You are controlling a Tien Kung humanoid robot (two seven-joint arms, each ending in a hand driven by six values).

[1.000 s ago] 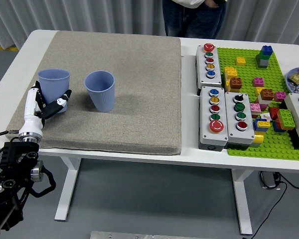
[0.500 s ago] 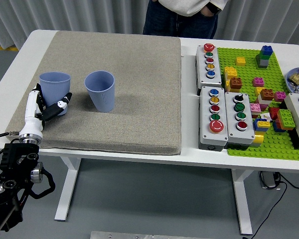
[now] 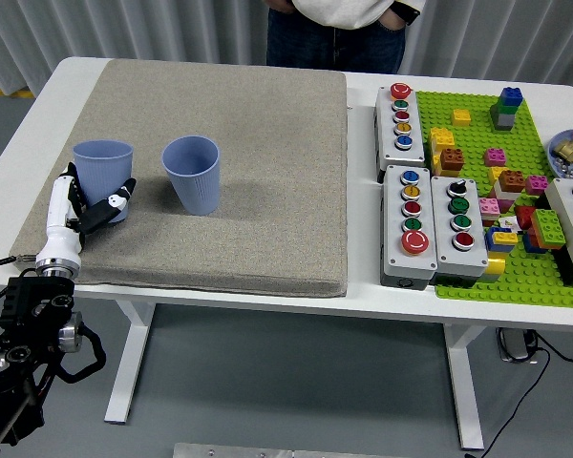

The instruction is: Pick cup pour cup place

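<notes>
The left hand (image 3: 88,205) is clamping its fingers around the outer blue cup (image 3: 102,168), standing just left of the second cup (image 3: 192,174) on the mat (image 3: 248,172).

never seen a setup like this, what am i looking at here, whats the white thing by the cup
This is one picture from a camera high on a humanoid robot, looking down over its white table. The white and black thing is the robot's left hand, on a black arm coming in from the lower left. Its fingers wrap around the left light blue plastic cup, which stands upright on a grey fabric mat. A second, matching blue cup stands just to its right, untouched. Further right lie grey boxes with coloured push buttons and a green baseplate with toy bricks. A person stands at the far side. The right hand is out of view.
</notes>
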